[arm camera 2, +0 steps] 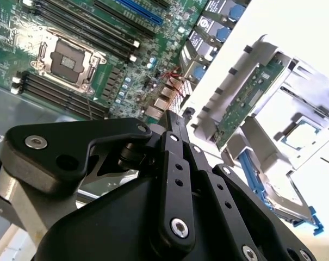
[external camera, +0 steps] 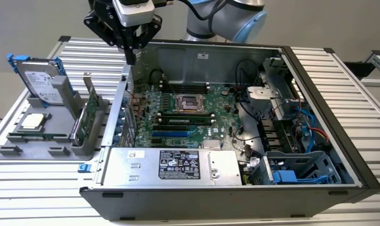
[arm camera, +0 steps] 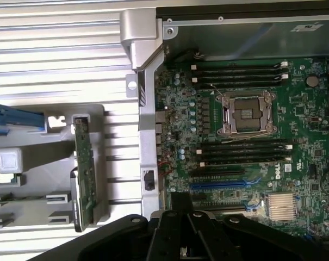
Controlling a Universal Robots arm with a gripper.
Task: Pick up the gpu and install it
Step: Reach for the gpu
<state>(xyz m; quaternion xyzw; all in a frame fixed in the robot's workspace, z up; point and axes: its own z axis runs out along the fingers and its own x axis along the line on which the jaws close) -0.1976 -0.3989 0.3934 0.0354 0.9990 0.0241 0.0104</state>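
Closest to where I stand is the dark near wall of the open computer case (external camera: 227,195), lying on its side on the slatted tabletop (external camera: 26,188), with a silver power supply (external camera: 177,165) just behind that wall. Over on the exterior view's left, a gray holder (external camera: 26,153) sits on the tabletop just beside the case. A hard drive (external camera: 42,82) with blue rails stands in its far corner, and a square processor chip (external camera: 33,121) lies flat nearer to me. The gpu (external camera: 92,117) stands upright on its edge in the holder's slot closest to the case, with its metal bracket at the far end. In the first wrist view it shows as a thin green strip (arm camera: 85,174), apart from everything but the holder. Just right of it, the gripper (external camera: 132,57) hangs above the far end of the case's left wall. Its fingers are pressed together and hold nothing, well above the gpu and not touching it. Inside the case the green motherboard (external camera: 183,117) lies flat, with its bare processor socket (external camera: 190,102) in the middle. At the exterior view's right, cables run down to a gray and blue drive cage (external camera: 296,169) in the near corner.
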